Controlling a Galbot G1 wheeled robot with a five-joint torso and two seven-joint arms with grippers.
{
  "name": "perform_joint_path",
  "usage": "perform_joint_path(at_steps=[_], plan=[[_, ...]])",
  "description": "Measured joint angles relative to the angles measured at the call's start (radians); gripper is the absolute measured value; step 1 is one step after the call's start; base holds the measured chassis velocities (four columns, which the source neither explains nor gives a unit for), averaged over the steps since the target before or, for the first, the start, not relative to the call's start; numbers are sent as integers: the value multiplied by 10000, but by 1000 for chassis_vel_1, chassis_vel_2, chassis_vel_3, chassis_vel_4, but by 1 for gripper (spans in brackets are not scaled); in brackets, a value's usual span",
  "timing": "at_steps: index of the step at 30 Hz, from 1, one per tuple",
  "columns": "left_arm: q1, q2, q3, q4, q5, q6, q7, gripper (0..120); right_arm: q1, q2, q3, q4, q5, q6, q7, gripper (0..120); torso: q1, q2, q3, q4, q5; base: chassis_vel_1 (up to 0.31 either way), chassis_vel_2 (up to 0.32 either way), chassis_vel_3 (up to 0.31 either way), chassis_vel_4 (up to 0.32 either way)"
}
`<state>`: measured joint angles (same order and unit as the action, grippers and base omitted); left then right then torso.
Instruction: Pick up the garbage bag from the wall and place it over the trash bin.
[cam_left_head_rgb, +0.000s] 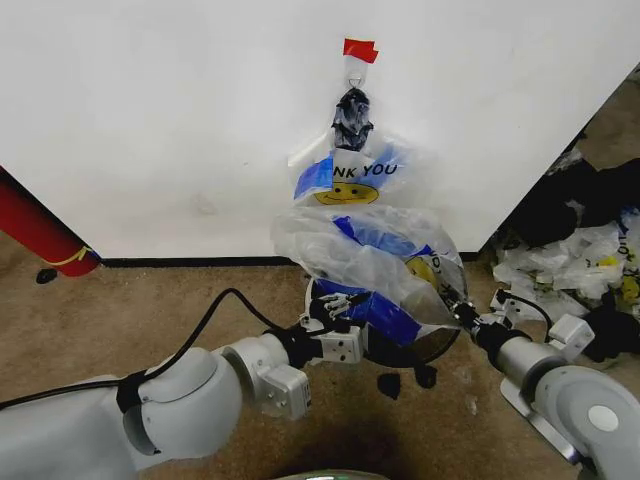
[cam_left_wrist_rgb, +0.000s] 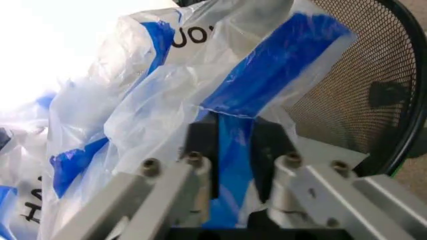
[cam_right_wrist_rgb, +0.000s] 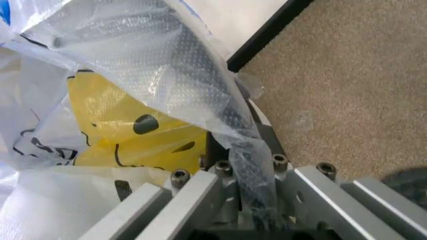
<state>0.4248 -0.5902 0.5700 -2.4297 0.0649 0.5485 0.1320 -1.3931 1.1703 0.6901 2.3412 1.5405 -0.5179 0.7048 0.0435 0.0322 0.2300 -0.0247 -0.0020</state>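
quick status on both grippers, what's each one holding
Left gripper: shut on the garbage bag, pinching a blue tape patch at the trash bin.
Right gripper: shut on the garbage bag's opposite edge.

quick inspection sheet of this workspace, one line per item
surface: brown carpet floor, worn.
job's things: garbage bag stretched over the trash bin, another hanging from a hook under red tape on the wall.
clutter: pile of plastic bags to the right; red cylinder to the left.
grippers: left end effector and right end effector each shut on a bag edge.
cables: black cable along the left arm.
surroundings: black baseboard.
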Motion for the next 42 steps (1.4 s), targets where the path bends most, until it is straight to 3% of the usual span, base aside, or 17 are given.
perform_joint_path(at_steps=[4,9,17,25,34,42], plan=[[138,66,-4,-41,1,-99,-73,0,-3,-3,0,-57,-27,0,-35,0,0,0,0,1,-1,0,0,0,0],[285,151,-28,-72,-80,-469,-191,0,76,35,-65,-147,-46,2,-31,0,0,0,0,1,-1,0,0,0,0],[688,443,-92,-112,-1095,-1829,-701,0,611,355,55,-307,270,151,277,0,0,0,0,1,-1,0,0,0,0],[1253,1218,-363,-397,-1320,-2908,-407,0,825,551,35,-359,539,155,508,0,0,0,0,1,-2,0,0,0,0],[2681,1443,-700,-85,23,-3161,33,0,770,528,164,-96,933,155,768,0,0,0,0,0,-2,0,0,0,0],[3158,777,-731,1069,1352,-3283,73,0,529,488,238,209,1055,110,839,0,0,0,0,0,0,0,0,0,0]])
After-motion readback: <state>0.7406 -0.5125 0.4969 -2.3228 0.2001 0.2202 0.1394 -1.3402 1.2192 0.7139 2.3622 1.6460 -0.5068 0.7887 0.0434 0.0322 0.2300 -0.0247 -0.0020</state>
